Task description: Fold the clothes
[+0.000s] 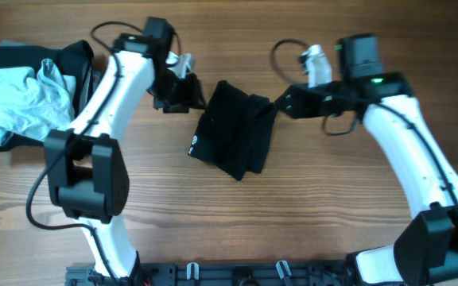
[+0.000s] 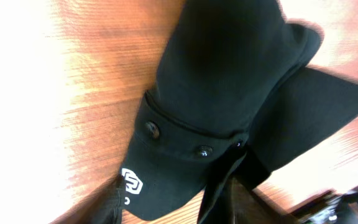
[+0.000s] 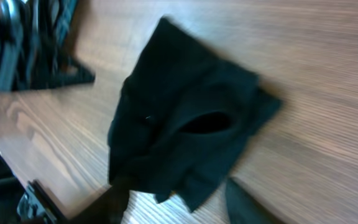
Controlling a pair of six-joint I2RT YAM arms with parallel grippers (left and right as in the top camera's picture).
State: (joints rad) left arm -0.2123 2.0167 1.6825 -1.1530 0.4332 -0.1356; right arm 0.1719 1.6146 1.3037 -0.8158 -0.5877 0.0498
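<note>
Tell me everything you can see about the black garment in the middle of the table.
The black garment is soft, matte fabric, folded into a compact, slightly crooked bundle of overlapping layers. A small white logo sits near one edge, beside a seamed band with dark round buttons. It lies on the wooden table between the left gripper and the right gripper; whether either touches it is unclear.

White shells and black joints on the left arm [image 1: 106, 95] and right arm [image 1: 408, 135]. The left gripper [image 1: 183, 97] and right gripper [image 1: 283, 103] are black. There are looping black cables [image 1: 273, 56] and green lights [image 1: 378, 79].
</note>
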